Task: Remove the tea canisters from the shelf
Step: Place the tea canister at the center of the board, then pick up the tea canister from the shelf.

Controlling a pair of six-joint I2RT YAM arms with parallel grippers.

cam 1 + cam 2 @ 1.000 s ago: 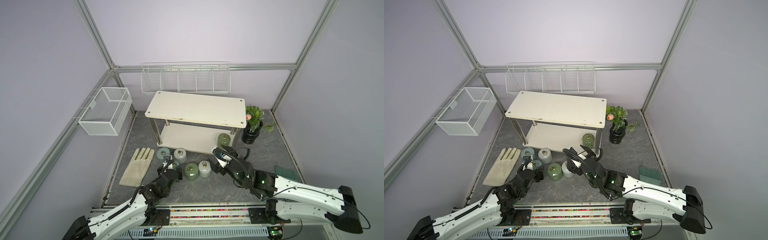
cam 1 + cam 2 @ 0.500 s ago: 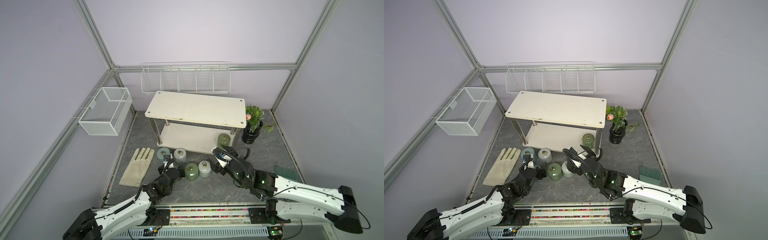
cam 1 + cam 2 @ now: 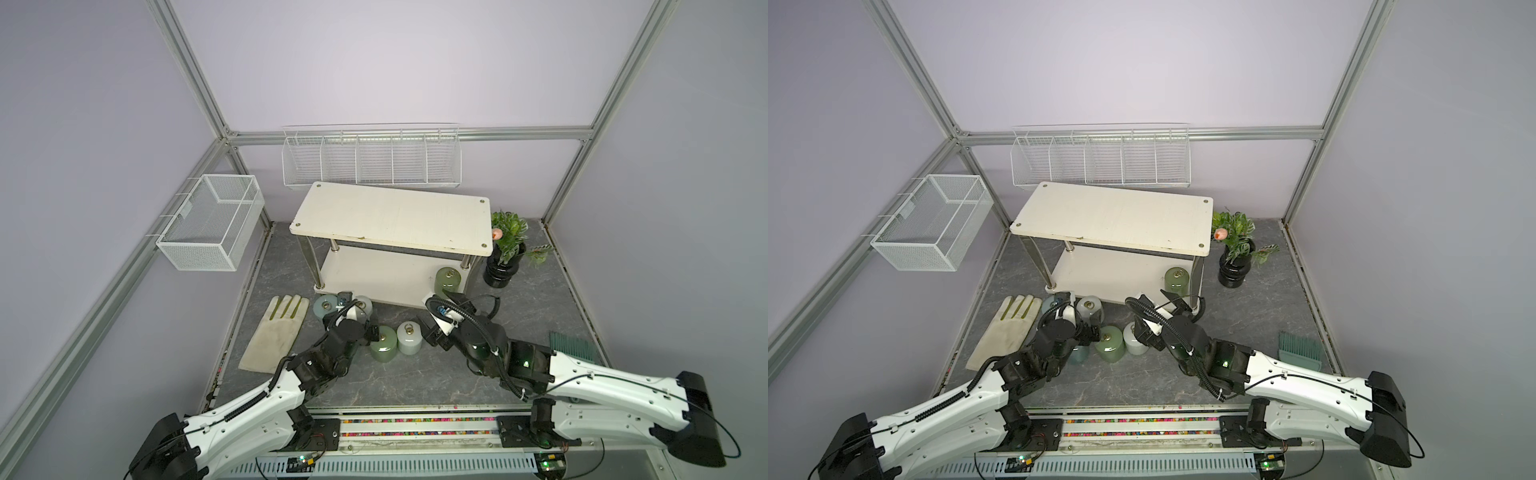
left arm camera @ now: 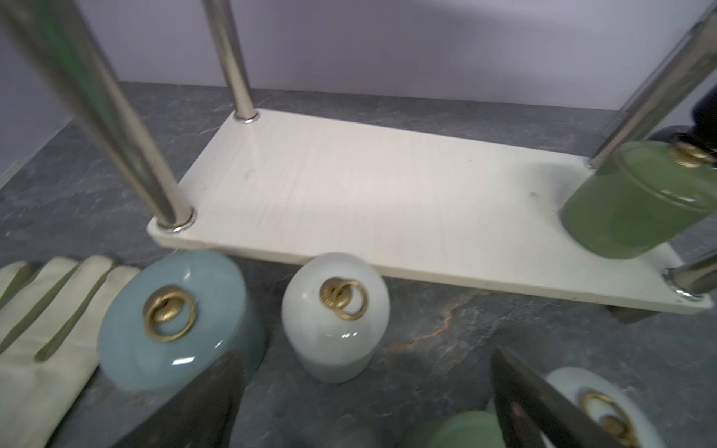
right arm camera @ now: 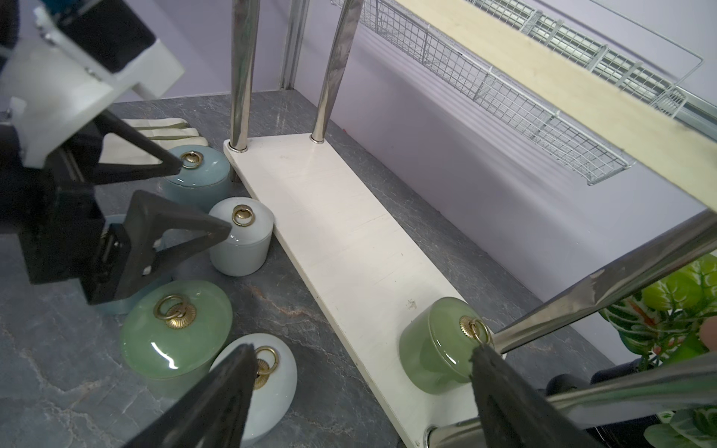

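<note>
Five tea canisters (image 3: 409, 338) off shelf (image 3: 390, 216), standing on tabletop (image 3: 415, 382) just in front; one green canister (image 3: 447, 281) left on lower tier, front R corner. Left gripper (image 5: 205, 199) & right gripper (image 5: 364, 349) both empty, jaws apart.

Glove (image 3: 276, 336), plant (image 3: 509, 232), brush (image 3: 569, 344) — mesh basket (image 3: 195, 249), wire rack (image 3: 370, 166).

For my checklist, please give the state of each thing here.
shelf: standing, holds one canister.
far green canister: upright, on shelf.
near green canister: upright, on floor.
near white canister: upright, on floor.
far white canister: upright, on floor.
far blue canister: upright, on floor.
near blue canister: on floor, mostly hidden.
left gripper: jaws open, empty.
right gripper: jaws open, empty.
</note>
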